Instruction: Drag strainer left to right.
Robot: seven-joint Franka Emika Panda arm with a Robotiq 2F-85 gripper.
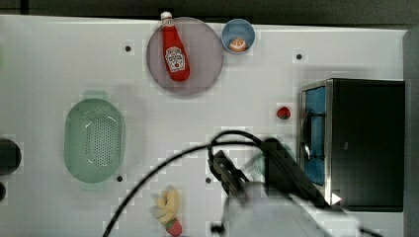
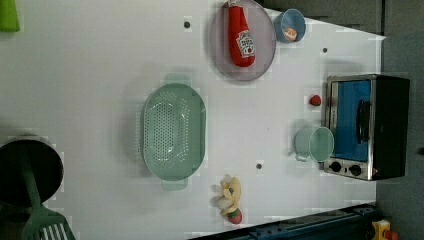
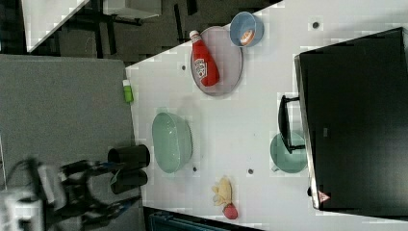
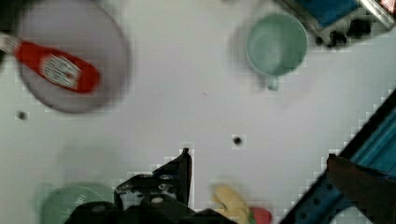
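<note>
A: Largest to smallest?

B: White counter (image 1: 59,59), then black toaster oven (image 2: 367,125) with blue door against the left view's right edge. Pale green strainer (image 1: 94,140) upright near the top view's left edge, well apart from the oven.

A: Next?

B: Grey plate (image 1: 200,59) at the top view's top edge, carrying a lying ketchup bottle (image 1: 174,52). Mint mug (image 2: 315,143) just beside the oven door. Blue bowl (image 1: 238,35) beside the plate.

A: Tool?

B: Gripper (image 4: 259,158) raised above the counter, jaws wide, empty.
</note>
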